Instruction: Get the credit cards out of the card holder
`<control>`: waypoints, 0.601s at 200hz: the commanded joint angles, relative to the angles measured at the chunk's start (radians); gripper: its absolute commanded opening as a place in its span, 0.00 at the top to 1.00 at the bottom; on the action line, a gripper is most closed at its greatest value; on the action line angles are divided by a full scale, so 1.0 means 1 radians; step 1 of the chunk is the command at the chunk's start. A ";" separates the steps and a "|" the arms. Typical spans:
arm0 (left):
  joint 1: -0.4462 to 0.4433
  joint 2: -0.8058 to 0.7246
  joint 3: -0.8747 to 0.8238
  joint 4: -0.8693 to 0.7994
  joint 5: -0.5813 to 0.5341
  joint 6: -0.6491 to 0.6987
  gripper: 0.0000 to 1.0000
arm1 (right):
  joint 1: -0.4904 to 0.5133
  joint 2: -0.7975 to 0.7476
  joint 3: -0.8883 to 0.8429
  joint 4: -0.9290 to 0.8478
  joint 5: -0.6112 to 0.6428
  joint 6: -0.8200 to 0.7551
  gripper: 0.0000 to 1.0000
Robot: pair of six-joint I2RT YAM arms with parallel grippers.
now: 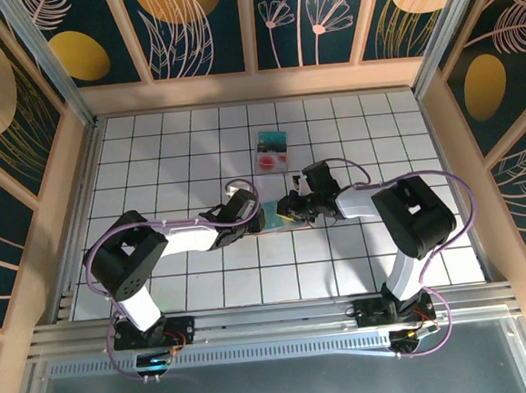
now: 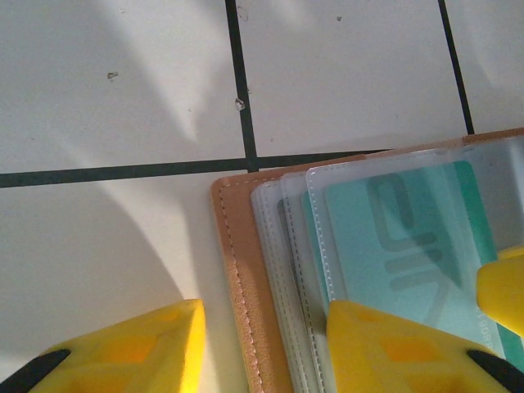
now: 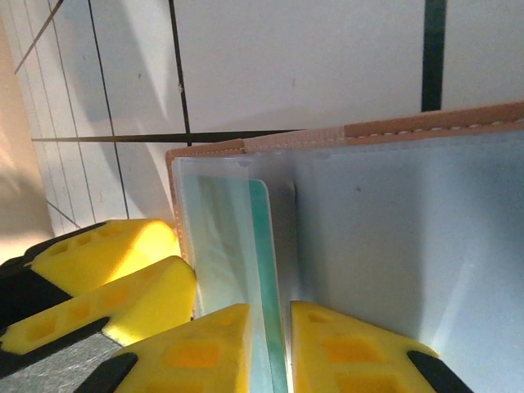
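Note:
The tan card holder (image 1: 277,221) lies open on the tiled table between my two grippers. In the left wrist view its leather edge (image 2: 237,246) and clear sleeves hold a teal credit card (image 2: 409,237). My left gripper (image 2: 266,352) (image 1: 254,217) is open and straddles that edge, one finger over the table, the other on the sleeves. My right gripper (image 3: 270,352) (image 1: 291,208) is part open around the teal card's edge (image 3: 262,246), beside the holder's blue-grey inside (image 3: 393,246). Two more credit cards lie loose farther back: a teal one (image 1: 272,143) and a pale one with a red circle (image 1: 269,162).
Wooden walls (image 1: 74,175) fence the white grid table on the left, right and back. A yellow finger of the right gripper (image 2: 503,286) reaches into the left wrist view. The left gripper's fingers (image 3: 106,270) sit just left of the holder in the right wrist view.

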 commanded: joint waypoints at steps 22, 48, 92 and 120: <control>-0.003 0.029 -0.002 -0.065 0.007 0.014 0.58 | -0.011 -0.030 -0.013 0.106 -0.066 0.027 0.82; -0.003 0.029 -0.004 -0.065 0.007 0.013 0.58 | -0.013 -0.032 -0.014 0.113 -0.067 0.030 0.82; -0.004 0.030 -0.006 -0.069 0.004 0.013 0.59 | -0.019 -0.046 -0.035 0.148 -0.087 0.049 0.85; -0.004 0.034 -0.006 -0.071 0.002 0.009 0.59 | -0.025 -0.059 -0.052 0.167 -0.097 0.059 0.85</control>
